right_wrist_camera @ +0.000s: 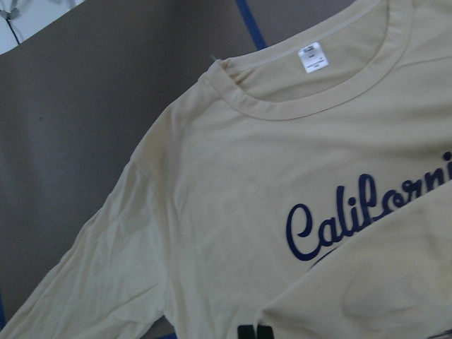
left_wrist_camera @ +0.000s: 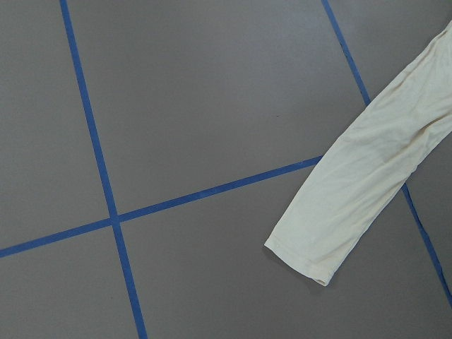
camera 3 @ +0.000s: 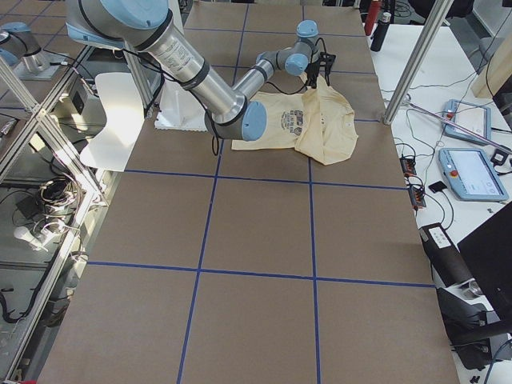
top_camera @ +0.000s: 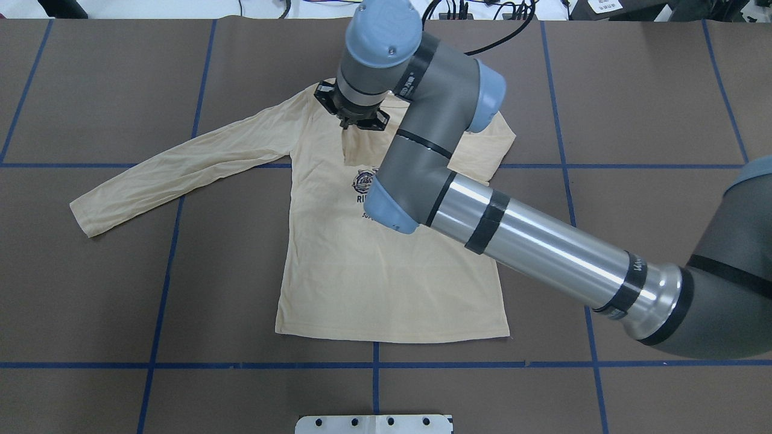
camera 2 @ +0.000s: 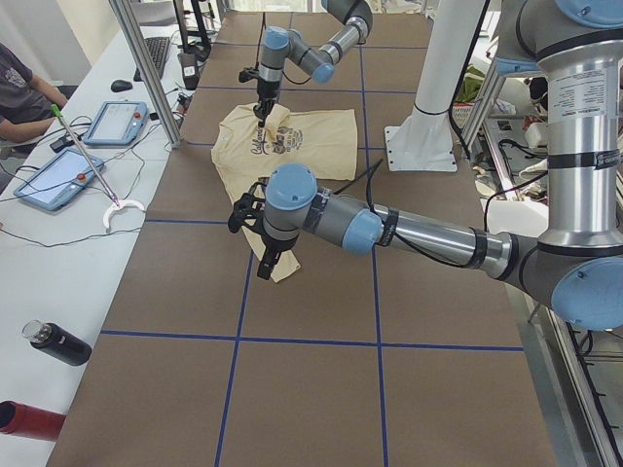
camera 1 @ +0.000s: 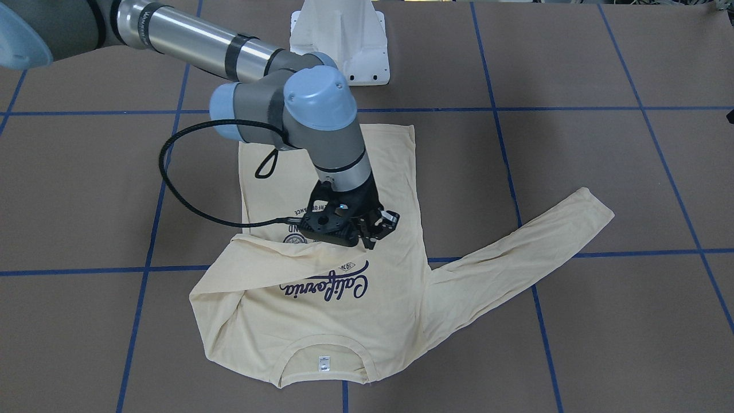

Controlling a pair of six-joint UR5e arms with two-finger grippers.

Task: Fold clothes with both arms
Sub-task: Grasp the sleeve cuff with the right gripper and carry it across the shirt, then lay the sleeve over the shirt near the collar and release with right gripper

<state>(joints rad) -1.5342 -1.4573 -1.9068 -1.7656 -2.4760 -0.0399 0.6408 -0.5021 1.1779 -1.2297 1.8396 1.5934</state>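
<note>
The pale yellow long-sleeved shirt (camera 1: pixel 338 310) lies print-up on the brown table, collar away from the robot; it also shows in the overhead view (top_camera: pixel 386 283). My right gripper (camera 1: pixel 378 229) hovers low over the chest, above the "California" print (right_wrist_camera: pixel 353 219). It appears shut on the end of the sleeve on my right side, which is folded across the chest (camera 1: pixel 269 258). The other sleeve (top_camera: pixel 169 169) lies stretched out flat, its cuff (left_wrist_camera: pixel 300 258) on the table. My left gripper (camera 2: pixel 243 209) hangs above that cuff; it is open.
The white pedestal base (camera 1: pixel 341 40) stands at the robot's edge of the table. Blue tape lines (top_camera: pixel 374 364) grid the brown surface. A side bench beyond the table holds tablets (camera 2: pixel 58 178) and a black bottle (camera 2: pixel 58 342); metal posts (camera 2: pixel 146 68) stand beside it.
</note>
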